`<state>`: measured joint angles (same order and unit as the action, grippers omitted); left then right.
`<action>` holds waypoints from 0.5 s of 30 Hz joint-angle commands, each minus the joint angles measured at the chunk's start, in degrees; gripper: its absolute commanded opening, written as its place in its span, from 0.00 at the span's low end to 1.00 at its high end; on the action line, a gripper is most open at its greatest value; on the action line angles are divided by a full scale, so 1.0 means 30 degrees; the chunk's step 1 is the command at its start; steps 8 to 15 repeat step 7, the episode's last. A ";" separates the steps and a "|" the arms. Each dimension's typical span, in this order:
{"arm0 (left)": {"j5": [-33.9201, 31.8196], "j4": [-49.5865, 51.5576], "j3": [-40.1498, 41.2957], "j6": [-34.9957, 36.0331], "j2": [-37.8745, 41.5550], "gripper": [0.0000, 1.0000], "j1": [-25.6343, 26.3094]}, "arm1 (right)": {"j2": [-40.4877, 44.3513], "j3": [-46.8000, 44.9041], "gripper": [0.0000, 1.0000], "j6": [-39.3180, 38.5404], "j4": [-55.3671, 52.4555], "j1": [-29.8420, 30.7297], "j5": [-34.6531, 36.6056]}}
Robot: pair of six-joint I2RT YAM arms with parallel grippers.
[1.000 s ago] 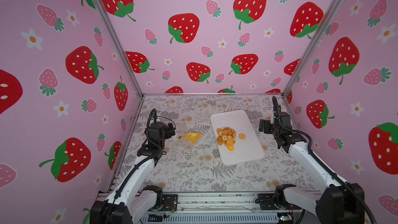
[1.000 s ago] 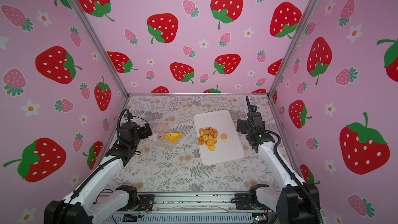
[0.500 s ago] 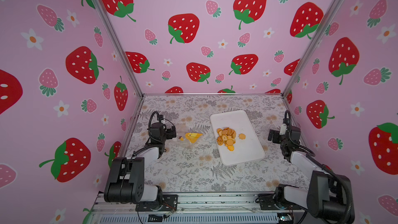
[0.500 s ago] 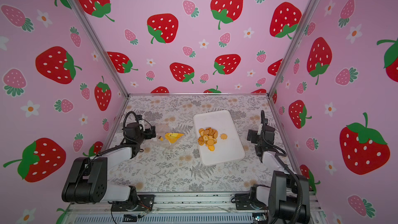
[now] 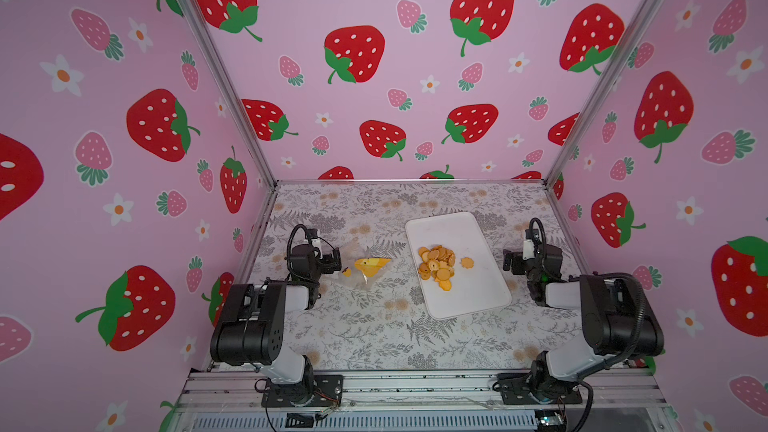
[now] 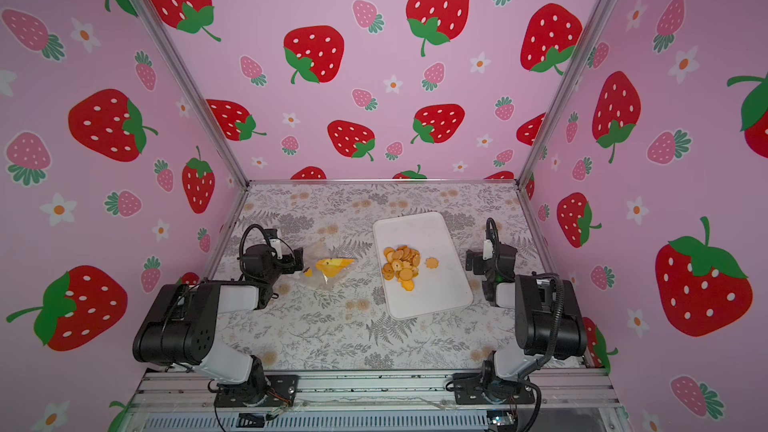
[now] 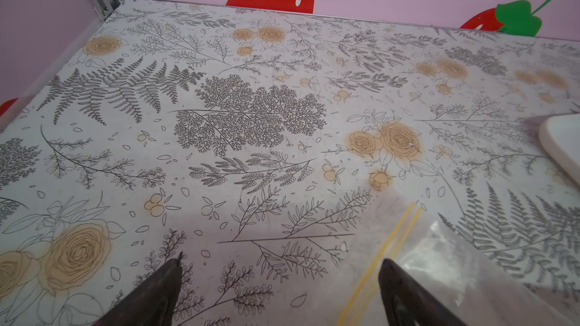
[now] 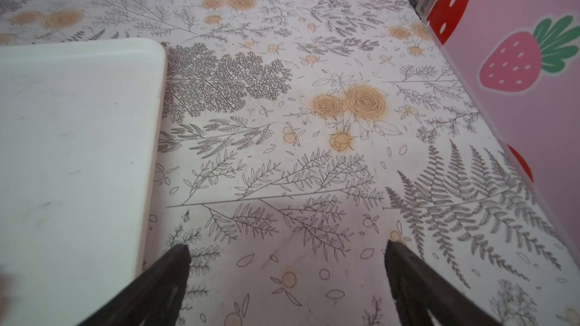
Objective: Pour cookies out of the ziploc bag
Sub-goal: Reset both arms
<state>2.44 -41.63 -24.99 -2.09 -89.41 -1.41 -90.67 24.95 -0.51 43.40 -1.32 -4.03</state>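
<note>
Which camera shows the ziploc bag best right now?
Both top views: the whole ziploc bag lies on the tablecloth. The left wrist view catches only part of it; the right wrist view misses it.

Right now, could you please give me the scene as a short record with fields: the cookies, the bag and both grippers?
cookies: piled on the white tray; one scalloped cookie lies apart beside the pile
ziploc bag: lying on the floral tablecloth, between left gripper and tray, not held
small orange piece: at the bag's end nearest the left gripper; inside or outside, cannot tell
left gripper: open, empty, close to the bag
right gripper: open, empty, beside the tray
task: pouring looks done
</note>
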 commanded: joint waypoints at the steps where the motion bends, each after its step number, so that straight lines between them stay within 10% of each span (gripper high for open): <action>1: 0.0301 -0.0673 -0.0432 0.0417 0.0216 0.99 -0.0044 | 0.0168 0.0267 0.99 -0.0620 0.0799 0.0041 -0.0126; 15: -0.0095 -0.0595 -0.0448 0.0393 0.0236 0.99 0.0032 | 0.0227 0.0203 0.99 -0.0620 0.0885 0.0077 -0.0106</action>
